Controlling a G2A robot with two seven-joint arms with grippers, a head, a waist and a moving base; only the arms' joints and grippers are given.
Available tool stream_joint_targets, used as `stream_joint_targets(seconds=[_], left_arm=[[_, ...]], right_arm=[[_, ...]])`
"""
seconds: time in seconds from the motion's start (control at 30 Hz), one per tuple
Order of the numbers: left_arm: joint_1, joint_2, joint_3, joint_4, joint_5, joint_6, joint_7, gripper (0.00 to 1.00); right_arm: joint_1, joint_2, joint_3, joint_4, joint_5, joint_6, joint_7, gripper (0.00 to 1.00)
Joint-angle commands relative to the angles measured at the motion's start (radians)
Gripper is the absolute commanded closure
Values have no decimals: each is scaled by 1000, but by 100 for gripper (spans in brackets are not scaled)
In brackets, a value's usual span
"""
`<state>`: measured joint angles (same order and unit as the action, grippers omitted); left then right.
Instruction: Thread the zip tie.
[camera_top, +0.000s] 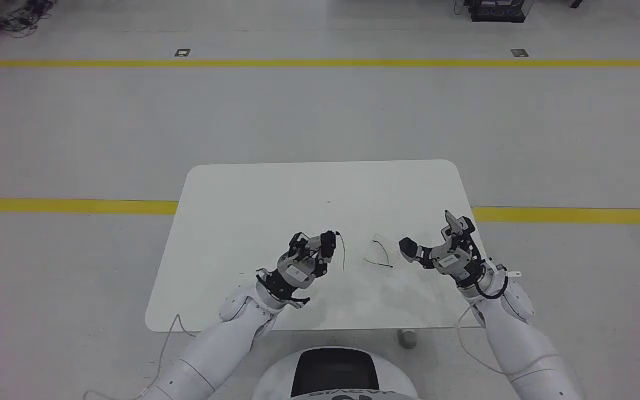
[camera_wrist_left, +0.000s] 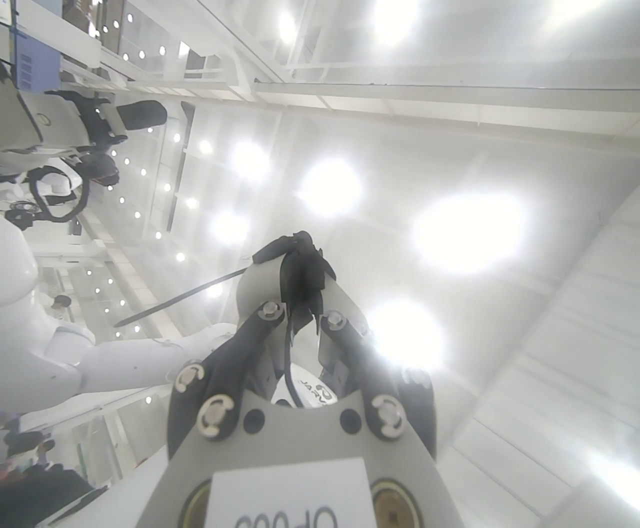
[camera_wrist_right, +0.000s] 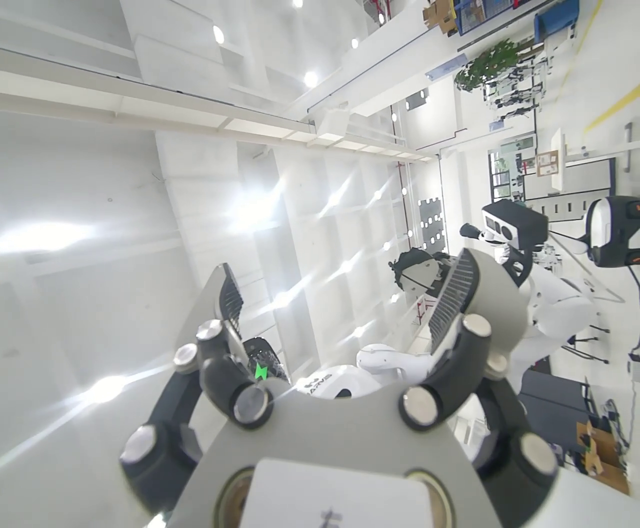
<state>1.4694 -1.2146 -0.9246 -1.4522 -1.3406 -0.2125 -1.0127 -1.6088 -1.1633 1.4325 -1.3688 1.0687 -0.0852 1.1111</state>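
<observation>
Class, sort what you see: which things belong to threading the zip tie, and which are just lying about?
For the job:
black zip tie, gripped in the left hand
right hand, open and empty

Lying about:
dark curved strip on the table between the hands; what it is, I cannot tell

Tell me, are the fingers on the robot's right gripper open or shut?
Open. In the right wrist view, the right gripper has its two ribbed fingers wide apart, with nothing held between them.

Bright ceiling lamps (camera_wrist_left: 470, 232) throw heavy glare into both wrist views.
</observation>
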Motion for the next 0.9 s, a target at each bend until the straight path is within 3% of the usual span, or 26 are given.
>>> stream_joint_targets(seconds=[0.0, 0.17, 0.23, 0.43, 0.87], left_arm=[[0, -1, 0, -19, 10, 3, 34, 100], [29, 3, -26, -91, 4, 10, 112, 100], [43, 9, -46, -128, 44, 9, 158, 100], [113, 24, -98, -238, 59, 27, 203, 100], [113, 24, -98, -238, 59, 27, 203, 100]], right_arm=[[0, 0, 0, 0, 0, 0, 0, 0], [0, 0, 0, 0, 0, 0, 0, 0], [0, 0, 0, 0, 0, 0, 0, 0], [0, 0, 0, 0, 0, 0, 0, 0], [0, 0, 0, 0, 0, 0, 0, 0]])
